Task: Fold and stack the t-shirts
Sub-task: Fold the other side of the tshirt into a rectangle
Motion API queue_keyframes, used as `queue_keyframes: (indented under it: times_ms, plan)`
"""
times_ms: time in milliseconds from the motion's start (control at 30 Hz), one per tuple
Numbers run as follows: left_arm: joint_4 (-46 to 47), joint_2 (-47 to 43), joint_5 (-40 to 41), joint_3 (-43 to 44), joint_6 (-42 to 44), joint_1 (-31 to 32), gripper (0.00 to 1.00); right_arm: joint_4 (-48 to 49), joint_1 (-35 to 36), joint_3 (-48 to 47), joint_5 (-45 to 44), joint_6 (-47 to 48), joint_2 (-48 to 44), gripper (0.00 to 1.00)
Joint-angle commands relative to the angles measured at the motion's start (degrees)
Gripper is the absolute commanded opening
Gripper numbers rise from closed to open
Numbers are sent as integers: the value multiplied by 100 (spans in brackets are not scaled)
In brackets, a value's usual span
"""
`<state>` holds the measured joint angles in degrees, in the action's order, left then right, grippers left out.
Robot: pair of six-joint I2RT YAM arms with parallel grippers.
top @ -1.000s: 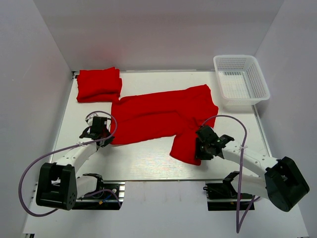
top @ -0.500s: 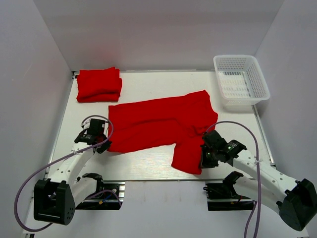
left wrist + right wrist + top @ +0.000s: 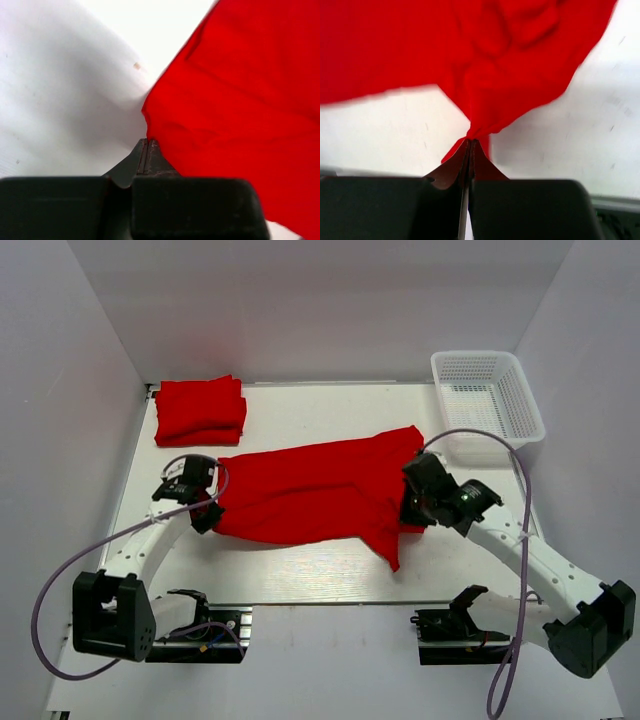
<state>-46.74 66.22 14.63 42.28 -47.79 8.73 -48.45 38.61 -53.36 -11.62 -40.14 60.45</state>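
Red t-shirt (image 3: 310, 490), mid-table, fold in hand: our left gripper (image 3: 147, 145) and right gripper (image 3: 470, 144) each pinch an edge; next we should lay it over evenly.

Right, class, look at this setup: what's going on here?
The left jaws and the right jaws are both shut on one red t-shirt, which is stretched between them across the table. The left jaws pinch its left edge and the right jaws its right end, and a flap trails toward the near edge. A folded pile of red shirts lies in the far left corner. A white basket stands at the far right.
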Motion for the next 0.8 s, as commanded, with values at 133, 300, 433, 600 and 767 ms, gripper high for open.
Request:
queue_keyframes:
  times_ms: [133, 300, 433, 600, 767]
  plan:
    - [-19, 900, 408, 912, -73, -21, 0, 362, -433, -1087, -1203, 164, 844, 0]
    - [-72, 1314, 541, 1361, -178, -135, 0, 529, -767, -1737, -1307, 296, 1373, 0]
    - [-72, 1604, 593, 1598, -240, -319, 0, 652, -1135, -2081, -1343, 436, 1785, 0]
    - [-72, 1938, 593, 1801, -240, -451, 0, 757, -1443, -2459, -1186, 647, 2208, 0]
    - [94, 2264, 725, 2160, -170, -504, 0, 828, -1663, -2687, -958, 832, 2603, 0]
